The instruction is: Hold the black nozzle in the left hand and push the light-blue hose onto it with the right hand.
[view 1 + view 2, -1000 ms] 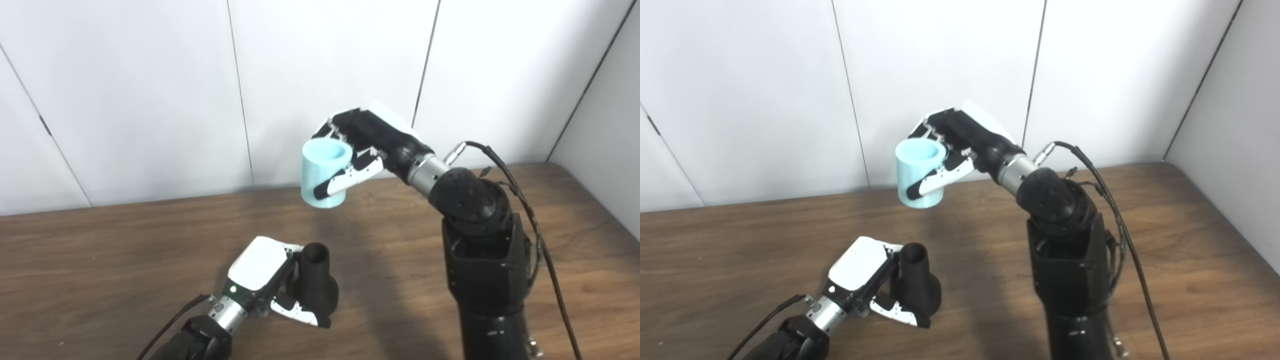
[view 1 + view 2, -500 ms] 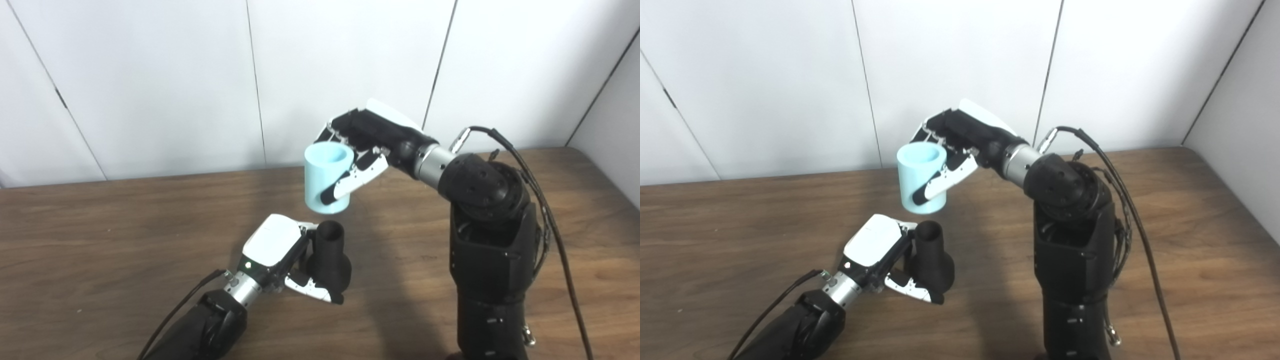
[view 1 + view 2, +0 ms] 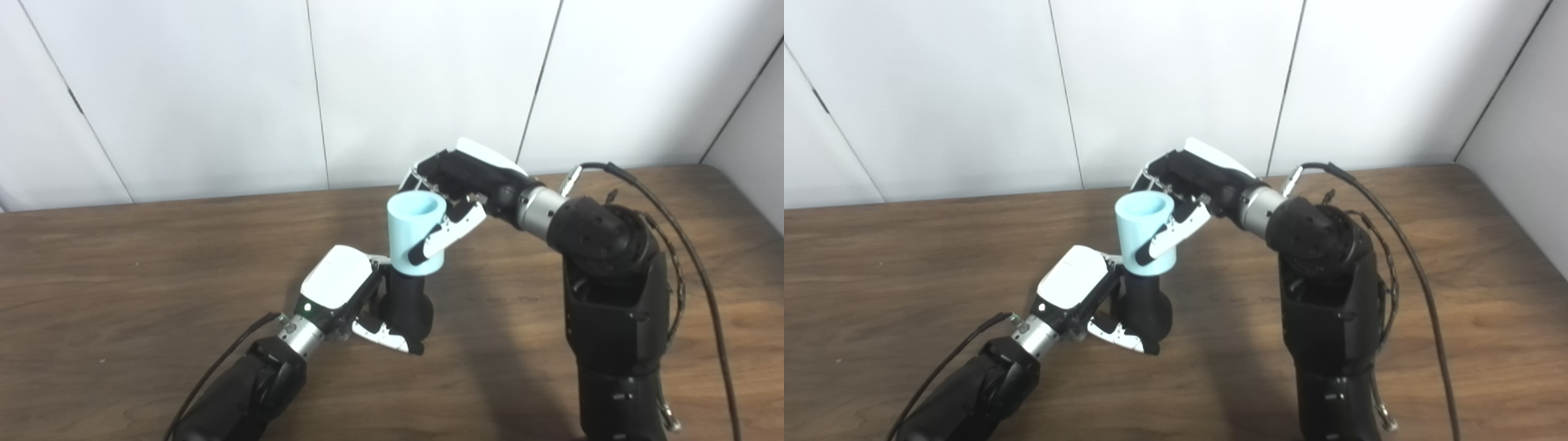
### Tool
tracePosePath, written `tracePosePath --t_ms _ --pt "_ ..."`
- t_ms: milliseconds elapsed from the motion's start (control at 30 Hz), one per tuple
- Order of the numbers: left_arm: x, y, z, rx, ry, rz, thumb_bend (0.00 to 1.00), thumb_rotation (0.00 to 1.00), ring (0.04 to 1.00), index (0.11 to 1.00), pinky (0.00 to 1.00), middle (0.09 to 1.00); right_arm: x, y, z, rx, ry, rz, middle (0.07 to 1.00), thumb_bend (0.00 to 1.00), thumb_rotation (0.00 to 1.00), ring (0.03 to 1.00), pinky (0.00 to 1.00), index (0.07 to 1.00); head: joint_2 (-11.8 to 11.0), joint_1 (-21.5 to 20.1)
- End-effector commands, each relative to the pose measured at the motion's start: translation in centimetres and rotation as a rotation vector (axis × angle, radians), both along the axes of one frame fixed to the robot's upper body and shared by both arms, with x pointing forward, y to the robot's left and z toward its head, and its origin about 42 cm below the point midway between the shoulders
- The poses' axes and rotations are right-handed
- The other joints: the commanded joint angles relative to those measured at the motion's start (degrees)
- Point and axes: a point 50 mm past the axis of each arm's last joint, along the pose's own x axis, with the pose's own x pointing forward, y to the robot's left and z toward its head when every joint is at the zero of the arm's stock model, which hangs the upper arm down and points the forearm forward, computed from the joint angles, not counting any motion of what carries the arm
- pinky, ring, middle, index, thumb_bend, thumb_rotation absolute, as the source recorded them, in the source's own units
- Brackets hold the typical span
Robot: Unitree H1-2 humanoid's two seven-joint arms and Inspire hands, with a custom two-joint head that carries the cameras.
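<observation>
L hand [image 3: 343, 294], glossy white shell on the back w/ black fingers, is wrapped round the black nozzle [image 3: 407, 306], gripping its wider lower body. Nozzle is matte, dark, round, flaring out toward the base and narrowing to a neck on top; stands roughly upright just above the brown wood-grain table [image 3: 122, 275]. R hand [image 3: 459, 184], same white-and-black build, is clamped on the light-blue hose [image 3: 416, 229]: thumb across the front wall, fingers round the back. Hose is a short, smooth, thick-walled cylinder, open at the top, pale matte plastic look. It sits directly above L hand, tilted a little, its bottom rim over the nozzle's neck so the neck tip is hidden inside; how deep it's seated, can't tell. R forearm is chunky black w/ a metal wrist ring and loose black cables alongside.
</observation>
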Motion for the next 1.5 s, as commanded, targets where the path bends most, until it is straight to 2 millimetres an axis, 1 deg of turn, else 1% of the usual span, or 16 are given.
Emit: tracePosePath --t_ms 0,100,367,600,733,867,900,967,1067,1100,1200,1267,1367,1467 --pt "-3.7 0.8 -5.6 0.117 0.159 0.025 0.53 0.00 0.298 0.481 0.21 0.471 0.3 0.2 1.2 0.013 -0.055 0.006 0.446 0.53 0.00 0.381 0.31 0.486 0.08 -0.02" --pt "-3.7 0.8 -5.7 0.118 0.156 0.026 0.53 0.00 0.299 0.481 0.21 0.471 0.4 0.1 0.7 0.017 -0.034 -0.005 0.419 0.53 0.00 0.336 0.26 0.492 0.38 0.11" --pt "-3.9 0.8 -5.6 0.119 0.155 0.030 0.53 0.00 0.297 0.481 0.21 0.471 0.3 0.0 -0.4 -0.008 -0.022 -0.003 0.418 0.53 0.00 0.339 0.26 0.497 0.82 -0.01" --pt "-3.9 0.6 -5.5 0.102 0.163 0.029 0.53 0.00 0.300 0.481 0.22 0.471 0.3 -0.1 -1.4 0.008 -0.039 -0.012 0.452 0.53 0.00 0.356 0.28 0.487 1.06 0.43" --pt "-3.9 0.5 -5.6 0.110 0.164 0.028 0.53 0.00 0.298 0.481 0.21 0.471 0.2 -0.1 -1.5 0.032 -0.071 -0.006 0.416 0.53 0.00 0.318 0.24 0.496 1.23 0.72" --pt "-3.8 0.5 -5.5 0.120 0.165 0.029 0.53 0.00 0.309 0.481 0.22 0.471 0.0 0.1 -1.6 0.020 -0.099 0.029 0.411 0.53 0.00 0.313 0.24 0.505 1.33 0.78" --pt "-3.8 0.5 -5.4 0.120 0.164 0.030 0.52 0.00 0.313 0.486 0.22 0.432 -0.1 0.1 -1.6 0.018 -0.110 0.043 0.410 0.53 0.00 0.312 0.24 0.506 1.47 0.86" --pt "-3.8 0.6 -5.4 0.121 0.162 0.032 0.53 0.00 0.317 0.482 0.22 0.463 -0.3 0.1 -1.7 0.016 -0.132 0.072 0.400 0.52 0.00 0.291 0.22 0.505 1.59 0.83" --pt "-3.7 0.7 -5.3 0.118 0.164 0.030 0.53 0.00 0.306 0.481 0.22 0.471 -0.6 0.1 -2.0 0.001 -0.165 0.119 0.418 0.53 0.00 0.326 0.26 0.508 1.70 0.71" --pt "-3.7 0.7 -5.3 0.117 0.166 0.030 0.53 0.00 0.306 0.481 0.22 0.471 -0.7 0.1 -2.0 -0.006 -0.173 0.133 0.435 0.53 0.00 0.351 0.28 0.506 1.69 0.68" --pt "-3.6 0.8 -5.3 0.122 0.169 0.029 0.53 0.00 0.307 0.481 0.22 0.471 -0.9 0.2 -1.6 -0.021 -0.190 0.166 0.453 0.53 0.00 0.372 0.30 0.499 1.73 0.56" --pt "-3.6 0.8 -5.3 0.120 0.169 0.028 0.53 0.00 0.308 0.482 0.22 0.471 -1.0 0.3 -1.2 -0.026 -0.204 0.188 0.458 0.53 0.00 0.373 0.30 0.497 1.78 0.50" --pt "-3.6 0.7 -5.3 0.117 0.167 0.025 0.53 0.00 0.305 0.482 0.22 0.471 -1.0 0.5 -0.8 -0.024 -0.232 0.221 0.494 0.52 0.00 0.403 0.32 0.497 1.78 0.50" --pt "-3.5 0.6 -5.3 0.121 0.170 0.026 0.53 0.00 0.305 0.482 0.22 0.471 -0.9 0.7 -0.2 -0.060 -0.288 0.257 0.499 0.52 0.00 0.398 0.30 0.508 1.84 0.50"
